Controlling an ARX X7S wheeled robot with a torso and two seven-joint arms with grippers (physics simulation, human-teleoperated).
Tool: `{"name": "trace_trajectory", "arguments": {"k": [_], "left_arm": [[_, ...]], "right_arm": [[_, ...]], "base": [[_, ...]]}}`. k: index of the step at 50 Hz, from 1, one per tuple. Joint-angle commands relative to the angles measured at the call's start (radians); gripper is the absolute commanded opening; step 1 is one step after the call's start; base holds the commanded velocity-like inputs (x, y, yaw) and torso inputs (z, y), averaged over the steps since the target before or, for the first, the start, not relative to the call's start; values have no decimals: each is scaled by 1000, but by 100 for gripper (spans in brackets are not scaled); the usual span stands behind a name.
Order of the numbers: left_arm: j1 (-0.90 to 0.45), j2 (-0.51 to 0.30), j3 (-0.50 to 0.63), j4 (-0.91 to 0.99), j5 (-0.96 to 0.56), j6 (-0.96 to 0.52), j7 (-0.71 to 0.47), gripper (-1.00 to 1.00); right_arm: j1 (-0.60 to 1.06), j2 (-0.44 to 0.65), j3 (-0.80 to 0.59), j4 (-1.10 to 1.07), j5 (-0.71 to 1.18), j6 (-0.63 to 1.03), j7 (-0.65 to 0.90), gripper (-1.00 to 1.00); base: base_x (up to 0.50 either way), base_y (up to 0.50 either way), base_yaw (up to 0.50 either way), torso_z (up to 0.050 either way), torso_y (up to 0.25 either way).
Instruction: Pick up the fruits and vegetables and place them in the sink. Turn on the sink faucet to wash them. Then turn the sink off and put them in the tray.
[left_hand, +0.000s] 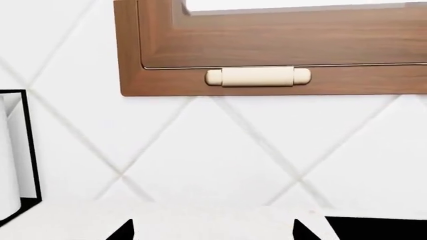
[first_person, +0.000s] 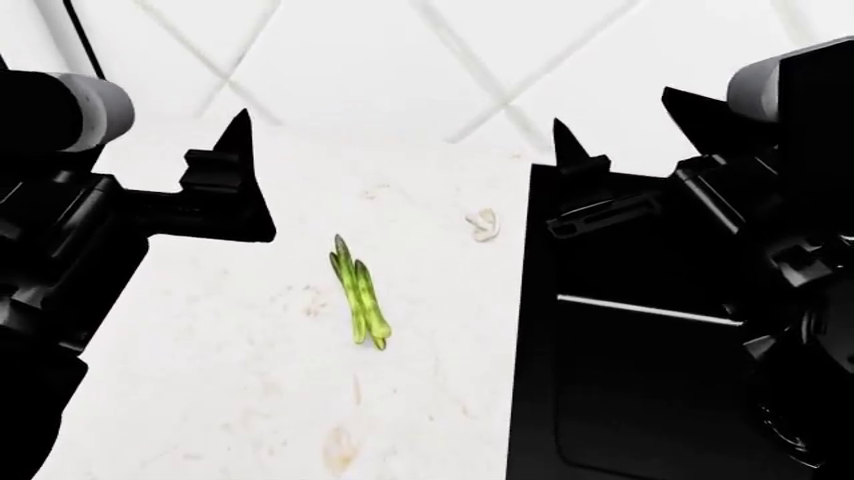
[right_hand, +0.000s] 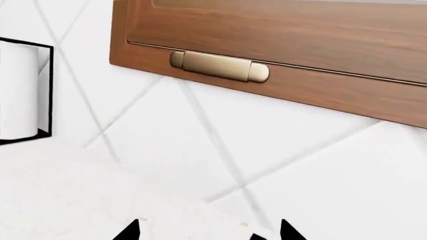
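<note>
Spreading across most of the head view, the white, faintly speckled stone countertop (first_person: 267, 400) carries both pieces of produce, and beside it lies the large matte-black rectangular sink (first_person: 627, 400), its stepped ledge catching a pale line of light. Behind both, the white diagonally tiled wall (left_hand: 233, 150) rises to a brown wooden cabinet door (left_hand: 280, 45) with a cream bar handle (left_hand: 257, 76).

Both arms are raised: the left gripper (left_hand: 212, 231) and the right gripper (right_hand: 207, 231) each show two dark fingertips set well apart, with nothing between them, so both are open and empty. Their cameras face the wall, not the work, so a descent would have to be judged from the head view alone, and either gripper could land wide.

Between the arms lies the bunch of thin green asparagus-like stalks (first_person: 360, 295), flat on the stone, near the sink's edge. Being slim and loose, it may split or roll as fingers close low against the counter. The small whitish garlic-like piece (first_person: 483, 225) sits just beside the rim; a nudge could knock it away unheld.
</note>
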Motion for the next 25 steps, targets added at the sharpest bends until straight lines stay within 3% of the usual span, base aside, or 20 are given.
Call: {"name": "trace_trajectory", "arguments": {"k": [1, 15, 25], "left_arm": [[13, -8, 33, 16, -22, 19, -15, 100], [20, -14, 61, 27, -30, 40, -23, 100], [24, -12, 75, 27, -13, 51, -16, 100]], "right_arm": [[24, -15, -49, 64, -24, -32, -1, 100], [85, -56, -328, 288, -385, -177, -190, 100], [73, -52, -360, 339, -438, -224, -205, 100]], "base": [[46, 10, 0, 0, 0], [0, 0, 0, 0, 0], [0, 0, 0, 0, 0]]}}
